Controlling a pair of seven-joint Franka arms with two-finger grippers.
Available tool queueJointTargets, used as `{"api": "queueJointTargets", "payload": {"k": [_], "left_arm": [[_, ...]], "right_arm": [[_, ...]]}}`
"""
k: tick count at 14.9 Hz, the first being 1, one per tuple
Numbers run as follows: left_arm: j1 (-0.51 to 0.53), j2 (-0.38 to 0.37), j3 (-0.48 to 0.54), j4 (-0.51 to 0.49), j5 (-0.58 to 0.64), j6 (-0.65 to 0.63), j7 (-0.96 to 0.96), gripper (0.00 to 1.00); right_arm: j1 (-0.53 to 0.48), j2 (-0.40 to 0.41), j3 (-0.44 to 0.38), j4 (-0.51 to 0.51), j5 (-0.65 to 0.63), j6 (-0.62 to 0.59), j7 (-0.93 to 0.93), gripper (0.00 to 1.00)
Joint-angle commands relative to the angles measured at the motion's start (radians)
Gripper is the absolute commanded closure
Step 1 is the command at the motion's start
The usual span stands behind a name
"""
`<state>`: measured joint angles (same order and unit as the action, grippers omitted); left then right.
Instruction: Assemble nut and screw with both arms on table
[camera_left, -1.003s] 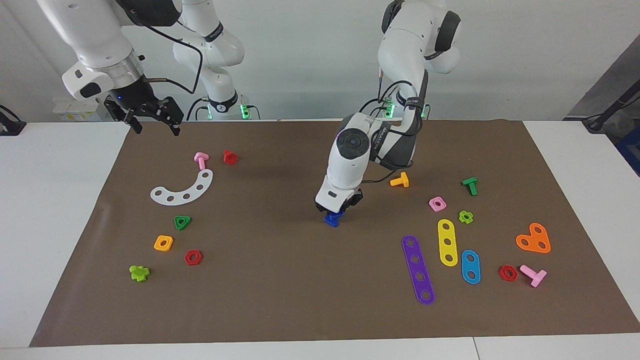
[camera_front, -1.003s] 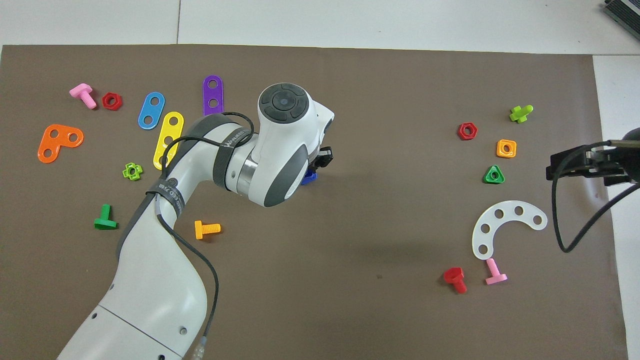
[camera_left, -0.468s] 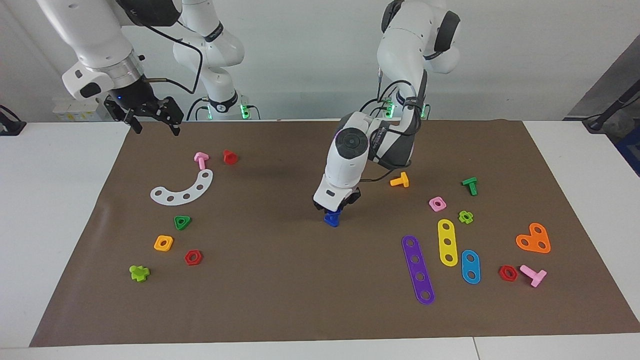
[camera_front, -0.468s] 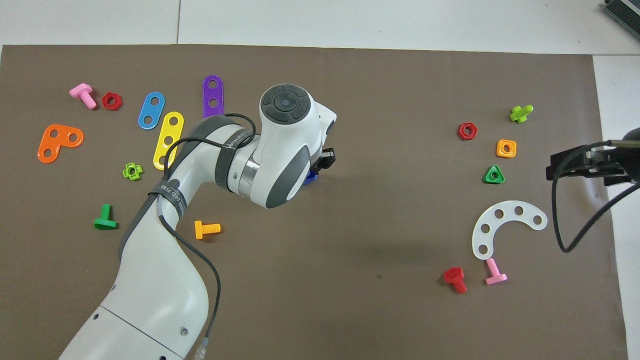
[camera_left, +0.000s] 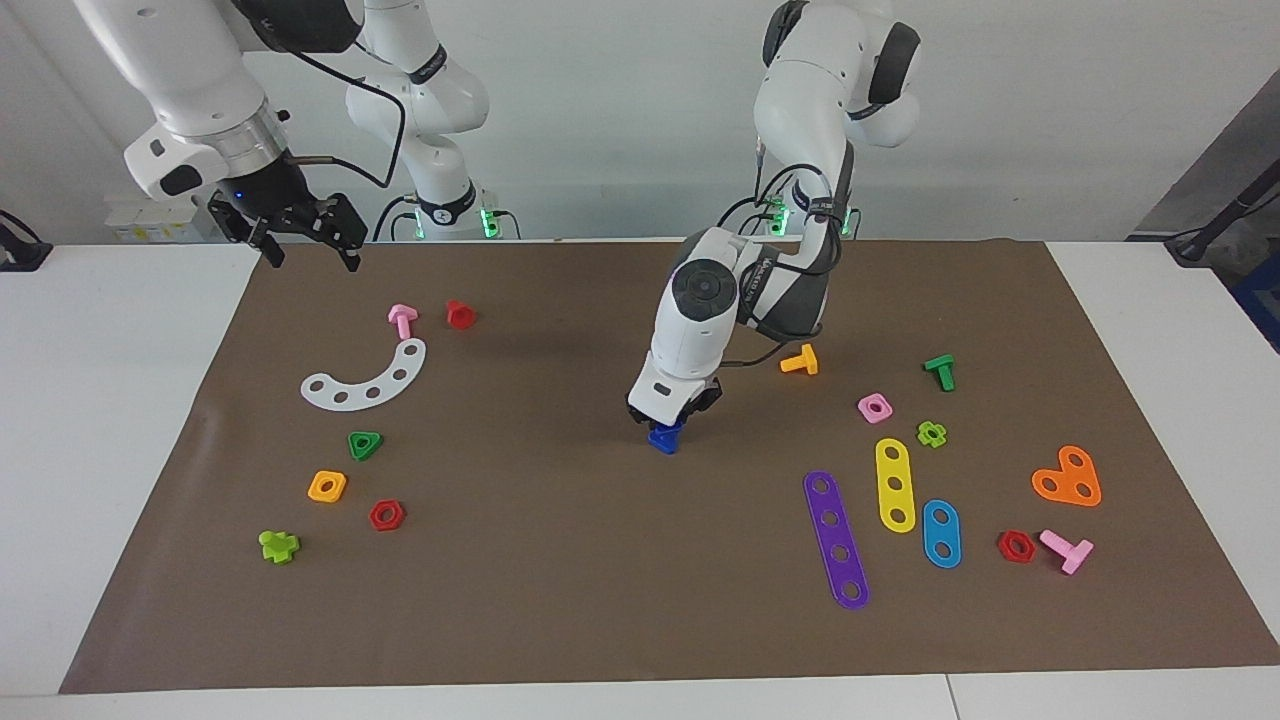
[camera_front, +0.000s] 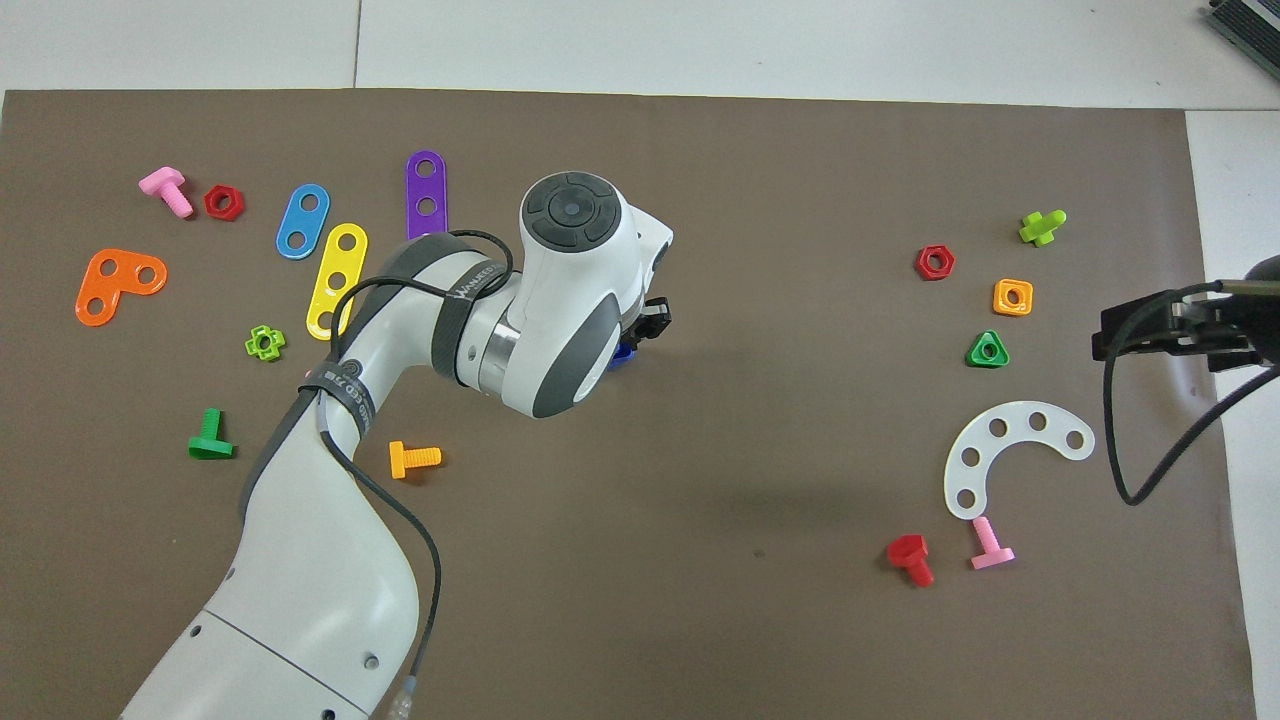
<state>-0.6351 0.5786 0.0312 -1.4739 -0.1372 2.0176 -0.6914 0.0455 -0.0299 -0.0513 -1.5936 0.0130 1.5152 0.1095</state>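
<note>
Blue plastic piece (camera_left: 664, 437): mid-bench, nut and screw indistinguishable, being set down.
Left end effector (camera_left: 672, 416): clamped on it, seemingly.
Right end effector (camera_left: 312, 244): fingers apart, waiting above mat edge.

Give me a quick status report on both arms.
Left gripper down on the blue piece, mid-mat. Right gripper waits raised at the mat's edge. Nothing in the way.

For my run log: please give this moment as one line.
left gripper: on small dark-blue plastic piece | right gripper: waiting, open
</note>
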Motion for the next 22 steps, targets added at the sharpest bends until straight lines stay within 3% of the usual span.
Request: {"api": "queueJointTargets", "payload": {"k": [1, 4, 8, 9, 13, 16, 19, 22], "left_arm": [[-0.011, -0.029, 0.009, -0.068, -0.009, 0.055, -0.007, 0.95], [-0.012, -0.036, 0.009, -0.091, -0.010, 0.081, -0.008, 0.91], [-0.012, -0.036, 0.010, -0.071, -0.009, 0.069, -0.011, 0.09], [-0.012, -0.036, 0.010, -0.057, -0.009, 0.059, -0.011, 0.00], [0.006, -0.022, 0.012, 0.049, -0.005, -0.075, -0.010, 0.00], [0.040, -0.051, 0.104, 0.087, 0.001, -0.149, 0.007, 0.00], [0.171, -0.193, 0.104, 0.083, -0.005, -0.209, 0.135, 0.00], [0.309, -0.270, 0.105, 0.081, 0.004, -0.322, 0.365, 0.00]], "right_arm": [[-0.010, -0.015, 0.007, -0.012, 0.012, -0.009, -0.024, 0.00], [-0.010, -0.015, 0.007, -0.012, 0.012, -0.009, -0.024, 0.00], [-0.010, -0.015, 0.007, -0.012, 0.012, -0.009, -0.024, 0.00], [-0.010, -0.015, 0.007, -0.012, 0.012, -0.009, -0.024, 0.00], [-0.010, -0.015, 0.007, -0.012, 0.012, -0.010, -0.024, 0.00], [-0.010, -0.015, 0.007, -0.012, 0.012, -0.010, -0.024, 0.00], [-0.010, -0.015, 0.007, -0.012, 0.012, -0.009, -0.024, 0.00], [-0.010, -0.015, 0.007, -0.012, 0.012, -0.010, -0.024, 0.00]]}}
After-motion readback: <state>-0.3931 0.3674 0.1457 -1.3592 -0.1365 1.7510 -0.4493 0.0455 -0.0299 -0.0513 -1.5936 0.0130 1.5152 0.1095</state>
